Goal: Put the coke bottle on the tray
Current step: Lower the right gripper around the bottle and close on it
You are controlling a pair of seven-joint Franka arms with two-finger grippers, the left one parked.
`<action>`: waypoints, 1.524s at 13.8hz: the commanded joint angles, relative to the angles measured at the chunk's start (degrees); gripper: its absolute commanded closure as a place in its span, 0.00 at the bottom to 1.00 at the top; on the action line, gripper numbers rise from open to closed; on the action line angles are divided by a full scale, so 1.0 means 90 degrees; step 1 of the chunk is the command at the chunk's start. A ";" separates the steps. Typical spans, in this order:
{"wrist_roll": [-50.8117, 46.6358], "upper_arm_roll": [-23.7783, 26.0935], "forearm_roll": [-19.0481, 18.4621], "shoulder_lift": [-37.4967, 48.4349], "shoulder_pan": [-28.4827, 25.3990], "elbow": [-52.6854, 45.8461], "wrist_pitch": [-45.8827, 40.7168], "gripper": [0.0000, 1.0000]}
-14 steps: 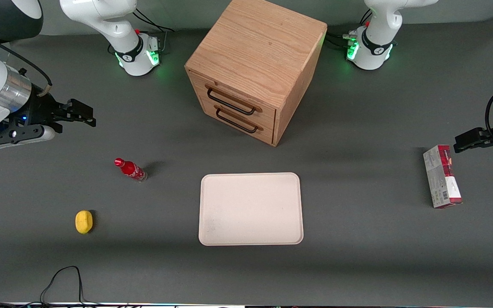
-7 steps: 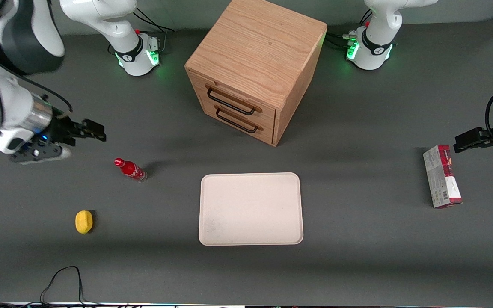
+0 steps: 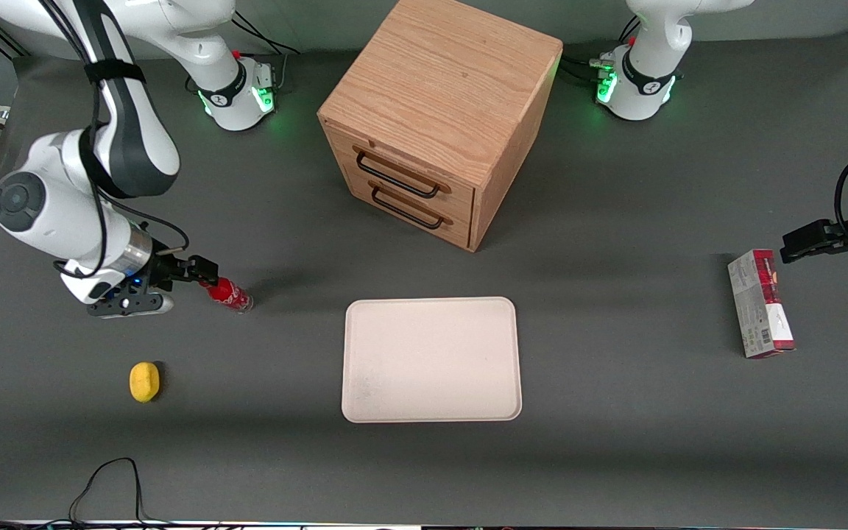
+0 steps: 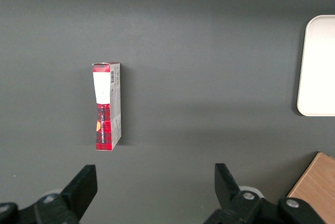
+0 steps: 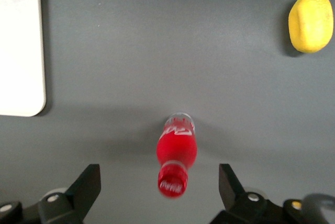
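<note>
Gripper (image 3: 203, 274) is hovering over the coke bottle (image 3: 229, 294), jaws spread wide; lemon (image 3: 144, 382) sitting near it, tray (image 3: 431, 359) unobstructed.

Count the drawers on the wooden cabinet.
2 drawers, stacked on the cabinet front: upper drawer, lower drawer, both shut. The gripper, open, is at the coke bottle cap, toward the working arm's end.

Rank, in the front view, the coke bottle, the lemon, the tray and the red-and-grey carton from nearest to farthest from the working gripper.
Measured from the gripper, open above the bottle's cap:
1. Coke bottle, directly at the jaws.
2. Lemon, nearer the front camera.
3. Tray, mid-table.
4. Carton, toward the parked arm's end.
</note>
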State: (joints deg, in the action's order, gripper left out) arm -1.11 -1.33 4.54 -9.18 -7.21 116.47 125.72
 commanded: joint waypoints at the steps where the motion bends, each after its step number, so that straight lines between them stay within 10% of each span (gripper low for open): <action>1: 0.0113 -0.0038 -0.0065 0.0024 -0.0009 0.0359 0.0503 0.00; 11: 0.0123 -0.0038 -0.0066 -0.0015 -0.0038 0.0770 0.0885 0.04; 14: 0.0123 -0.0038 -0.0066 0.0024 -0.0038 0.0780 0.0875 1.00; 21: 0.0104 -0.0038 -0.0066 0.0044 -0.0048 0.0761 0.0827 1.00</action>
State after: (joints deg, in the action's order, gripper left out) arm -0.72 -1.44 4.32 -9.97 -7.24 122.37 132.68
